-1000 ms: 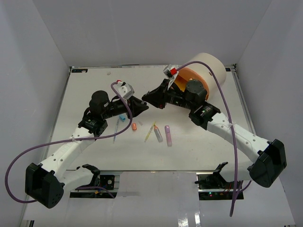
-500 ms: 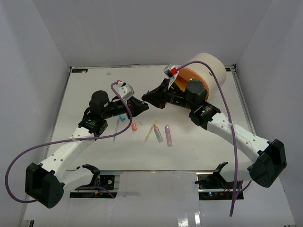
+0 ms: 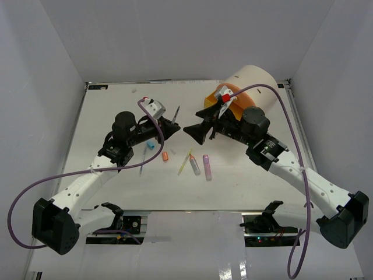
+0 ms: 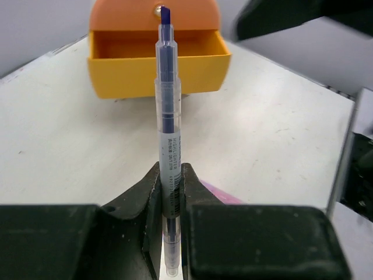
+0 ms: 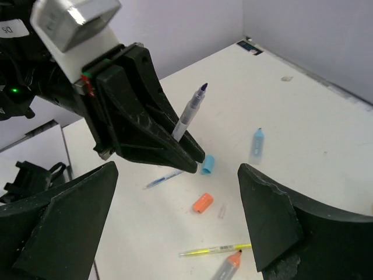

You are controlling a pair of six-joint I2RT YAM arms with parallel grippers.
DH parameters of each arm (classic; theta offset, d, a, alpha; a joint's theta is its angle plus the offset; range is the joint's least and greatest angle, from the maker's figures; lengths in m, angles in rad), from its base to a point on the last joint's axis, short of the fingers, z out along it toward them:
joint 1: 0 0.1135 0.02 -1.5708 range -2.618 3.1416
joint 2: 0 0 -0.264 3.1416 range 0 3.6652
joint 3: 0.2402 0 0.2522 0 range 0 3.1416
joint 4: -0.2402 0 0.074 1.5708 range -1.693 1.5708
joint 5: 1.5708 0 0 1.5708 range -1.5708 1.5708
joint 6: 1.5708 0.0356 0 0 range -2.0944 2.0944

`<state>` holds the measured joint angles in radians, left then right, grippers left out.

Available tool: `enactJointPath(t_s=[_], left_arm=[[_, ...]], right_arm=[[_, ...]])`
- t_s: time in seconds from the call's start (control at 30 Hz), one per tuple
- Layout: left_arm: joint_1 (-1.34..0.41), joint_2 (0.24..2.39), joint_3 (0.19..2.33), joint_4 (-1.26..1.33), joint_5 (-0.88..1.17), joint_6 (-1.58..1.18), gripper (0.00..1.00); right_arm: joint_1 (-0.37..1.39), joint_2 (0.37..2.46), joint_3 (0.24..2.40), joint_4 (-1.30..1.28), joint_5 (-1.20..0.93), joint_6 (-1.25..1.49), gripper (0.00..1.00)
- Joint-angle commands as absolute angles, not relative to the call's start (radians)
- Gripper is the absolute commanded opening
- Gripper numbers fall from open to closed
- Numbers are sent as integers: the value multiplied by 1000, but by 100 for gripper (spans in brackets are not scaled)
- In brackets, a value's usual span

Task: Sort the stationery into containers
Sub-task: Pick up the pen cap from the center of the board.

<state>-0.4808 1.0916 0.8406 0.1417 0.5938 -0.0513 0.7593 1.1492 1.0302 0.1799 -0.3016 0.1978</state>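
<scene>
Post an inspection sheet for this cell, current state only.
Surface: white table, no spills seen.
Job's things: blue highlighter gripped, tip out; orange drawer pulled open on cream cylinder; orange cap, blue cap, yellow pen, purple marker loose on table.
Clutter: nothing seen.
Grippers: left claw shut on blue highlighter; right claw open, empty.
Cables: left purple cable loops beside its arm; right purple cable crosses the cylinder in the top view.
Surroundings: plain white walls.

White arms [image 3: 81, 185] w/ blk joints [image 3: 123, 124], purple cables [image 3: 256, 86].
</scene>
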Motion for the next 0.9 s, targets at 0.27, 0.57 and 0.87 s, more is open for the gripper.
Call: enactJointPath(t_s=[0.27, 0.57, 0.87], left_arm=[[-472, 1163, 933, -167, 16, -86, 0], [-353, 1072, 826, -271, -150, -201, 0], [-241, 986, 759, -245, -238, -281, 0]], right_arm=[[755, 1228, 1159, -113, -138, -41, 90], [802, 1581, 1264, -181, -91, -81, 95], [900, 1919, 1537, -322, 34, -80, 79]])
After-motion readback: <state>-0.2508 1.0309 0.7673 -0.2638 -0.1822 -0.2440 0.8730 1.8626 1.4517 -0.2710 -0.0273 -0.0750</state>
